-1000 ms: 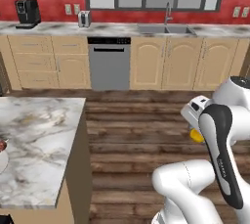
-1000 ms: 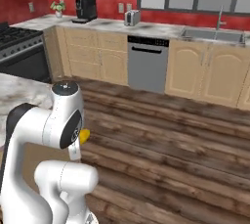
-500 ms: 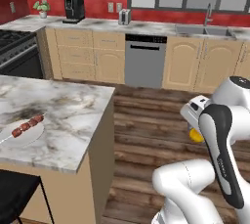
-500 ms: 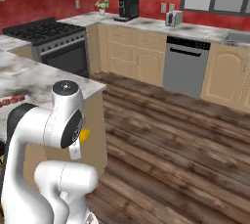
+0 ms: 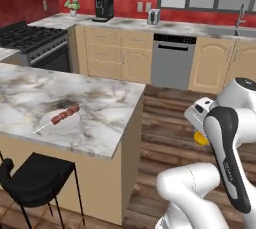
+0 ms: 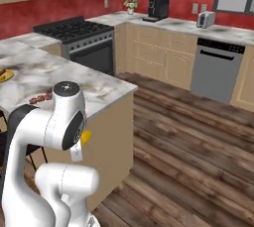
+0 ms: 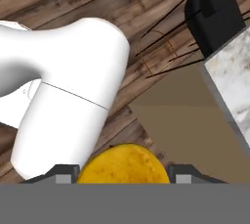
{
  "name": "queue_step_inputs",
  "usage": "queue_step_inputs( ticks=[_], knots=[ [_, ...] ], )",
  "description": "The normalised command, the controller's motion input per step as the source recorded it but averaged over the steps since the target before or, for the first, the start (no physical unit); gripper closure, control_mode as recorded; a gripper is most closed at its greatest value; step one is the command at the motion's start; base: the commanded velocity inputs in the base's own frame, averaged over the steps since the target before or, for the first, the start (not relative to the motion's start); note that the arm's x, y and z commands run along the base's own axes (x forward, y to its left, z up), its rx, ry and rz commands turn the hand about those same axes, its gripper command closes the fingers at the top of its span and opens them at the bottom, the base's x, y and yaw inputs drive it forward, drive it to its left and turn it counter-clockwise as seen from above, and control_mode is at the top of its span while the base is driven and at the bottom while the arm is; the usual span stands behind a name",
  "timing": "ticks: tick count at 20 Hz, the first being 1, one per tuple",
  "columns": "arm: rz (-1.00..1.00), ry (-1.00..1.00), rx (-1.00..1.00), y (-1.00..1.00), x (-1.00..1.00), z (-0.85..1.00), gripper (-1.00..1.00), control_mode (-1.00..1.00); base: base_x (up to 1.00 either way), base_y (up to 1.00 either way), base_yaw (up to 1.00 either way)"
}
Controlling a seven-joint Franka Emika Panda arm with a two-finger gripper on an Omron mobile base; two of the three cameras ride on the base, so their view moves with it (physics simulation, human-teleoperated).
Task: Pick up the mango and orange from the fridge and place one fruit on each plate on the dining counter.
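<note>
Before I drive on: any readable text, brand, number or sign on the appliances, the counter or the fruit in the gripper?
None can be read.
Coffee machine: no legible label.
Toaster: plain.
Dishwasher: its dark control strip shows no readable marks.
Stove: no lettering to be made out.
Mango in the gripper: no sticker or print.

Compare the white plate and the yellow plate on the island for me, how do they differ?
The white plate carries a red meat skewer and shows whole, lying toward the island's near end. The yellow plate is cut off at the picture's edge, so what it carries is hard to make out, and it sits farther along the marbled top. Both lie flat on that island.
</note>
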Motion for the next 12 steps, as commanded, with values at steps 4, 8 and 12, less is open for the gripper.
queue_step_inputs(
  ticks=[4,8,12],
  knots=[
    [0.0,0.0,0.0,0.0,0.0,0.0,1.0,1.0,0.0,0.78,0.06],
    [0.0,0.0,0.0,0.0,0.0,0.0,1.0,1.0,0.0,0.57,0.04],
    [0.0,0.0,0.0,0.0,0.0,0.0,1.0,1.0,0.0,0.47,0.01]
  ],
)
